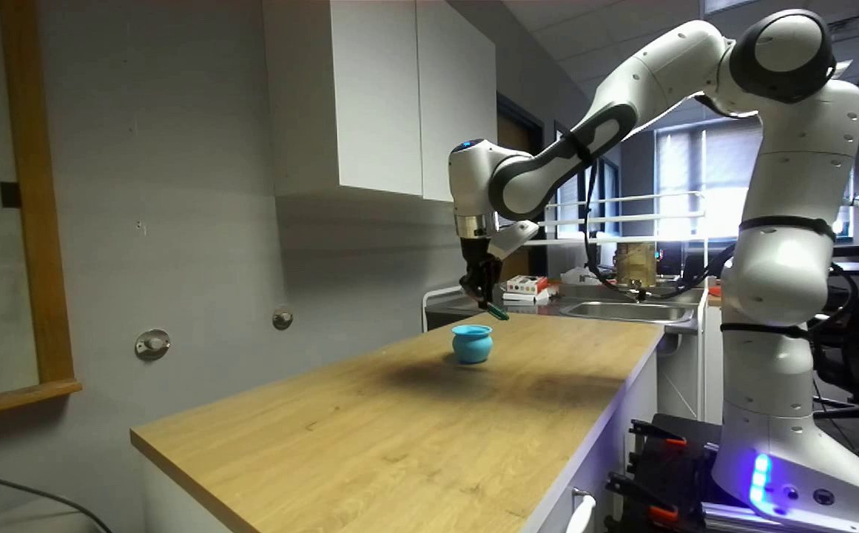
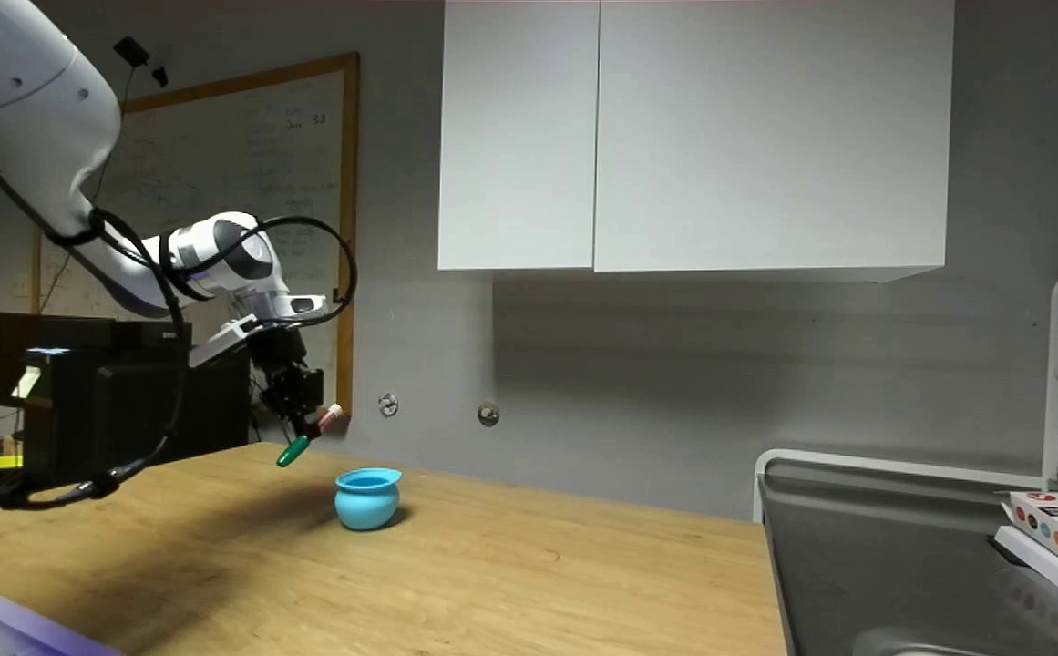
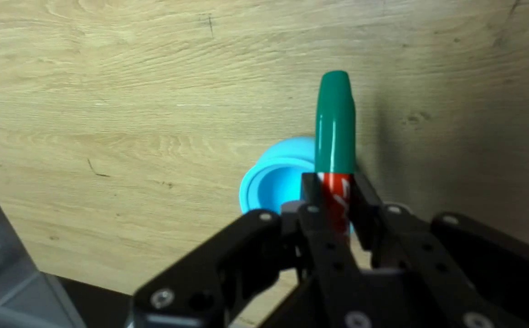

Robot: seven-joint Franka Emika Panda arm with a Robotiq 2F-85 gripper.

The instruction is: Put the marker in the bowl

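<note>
Grasping the marker (image 2: pixel 294 450) aslant above the surface (image 2: pixel 583 592), the gripper (image 3: pixel 336 196) should centre it over the bowl (image 2: pixel 366 506) near the wall-side edge, tip the green end steeper, then lower before releasing.

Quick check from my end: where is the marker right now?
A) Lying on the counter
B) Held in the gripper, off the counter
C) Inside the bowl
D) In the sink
B: the wrist view shows the gripper closed on the red part of the marker, and both exterior views show the marker raised off the counter.
</note>
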